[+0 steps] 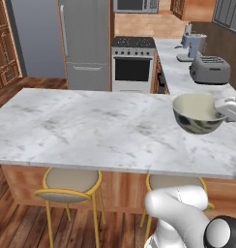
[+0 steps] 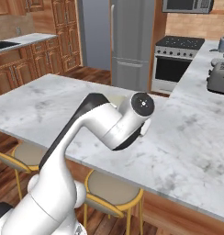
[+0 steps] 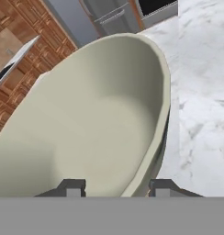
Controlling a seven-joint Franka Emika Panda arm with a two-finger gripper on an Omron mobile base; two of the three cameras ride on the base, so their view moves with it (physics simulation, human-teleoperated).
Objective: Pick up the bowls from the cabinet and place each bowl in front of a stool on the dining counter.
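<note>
Marble dining counter (image 1: 91, 126), cream bowl (image 1: 197, 114) rim between claw (image 3: 116, 187) tips

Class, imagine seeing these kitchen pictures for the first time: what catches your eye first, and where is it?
First, the cream bowl with its dark patterned outside, held by the gripper above the right part of the marble dining counter. Next, two gold-rimmed stools tucked under the counter's near edge, and the grey toaster on the worktop behind.

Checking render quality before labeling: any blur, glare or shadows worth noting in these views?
Left base view: bowl sharp, no clear shadow under it on the counter. Right base view: soft, even light, no glare on the arm. Hand view: bowl evenly lit, its rim between the fingertips.
</note>
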